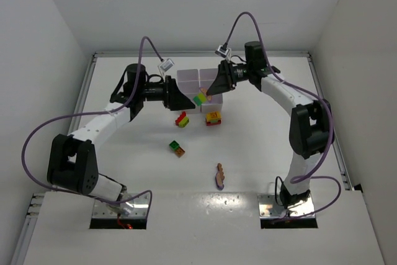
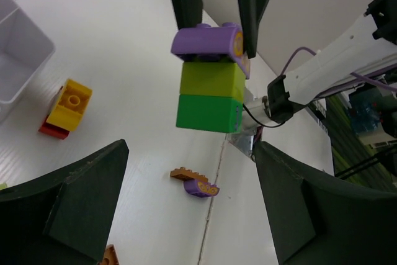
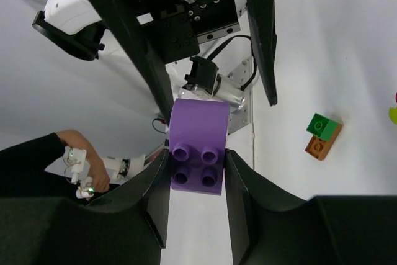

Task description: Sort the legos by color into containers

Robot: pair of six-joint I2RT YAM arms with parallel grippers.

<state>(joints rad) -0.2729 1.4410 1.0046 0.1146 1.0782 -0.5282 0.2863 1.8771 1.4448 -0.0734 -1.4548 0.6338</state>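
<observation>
Right gripper (image 3: pixel 197 156) clamps a purple-lime-green lego stack (image 2: pixel 209 94) beside the white tray (image 1: pixel 188 79). Left gripper (image 2: pixel 191 153) gapes wide, facing it; tray contents unclear.

White table (image 1: pixel 260 153), plain white enclosure walls (image 1: pixel 186 4), a person's dark sleeve (image 3: pixel 31 166), small white device (image 3: pixel 74 156) beside it.

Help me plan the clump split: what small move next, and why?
Probably ease the left pincer forward around the green brick: it is open with the clump just ahead of it, while the right pincer grips the purple brick.
</observation>
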